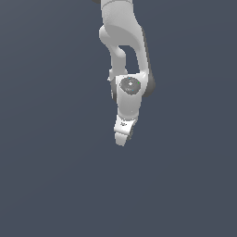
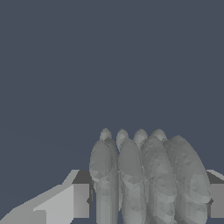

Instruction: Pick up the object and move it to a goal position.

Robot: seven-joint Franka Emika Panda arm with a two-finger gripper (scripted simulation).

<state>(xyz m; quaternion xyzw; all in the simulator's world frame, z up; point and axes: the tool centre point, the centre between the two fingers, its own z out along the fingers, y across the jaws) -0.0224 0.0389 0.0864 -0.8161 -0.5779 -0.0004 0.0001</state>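
Note:
In the wrist view the object (image 2: pixel 146 175) fills the space between my fingers: a grey-green lump with several rounded ridges side by side. One white fingertip (image 2: pixel 65 201) presses against one of its sides and the other fingertip (image 2: pixel 217 199) against the opposite side, so my gripper (image 2: pixel 148 194) is shut on it. In the exterior view the white arm reaches down from the top, and the gripper (image 1: pixel 123 137) points down and hangs over the flat dark floor. There the fingers hide most of the object.
A plain dark blue-grey floor (image 1: pixel 55 176) lies all around the arm. No other objects, containers or edges show in either view.

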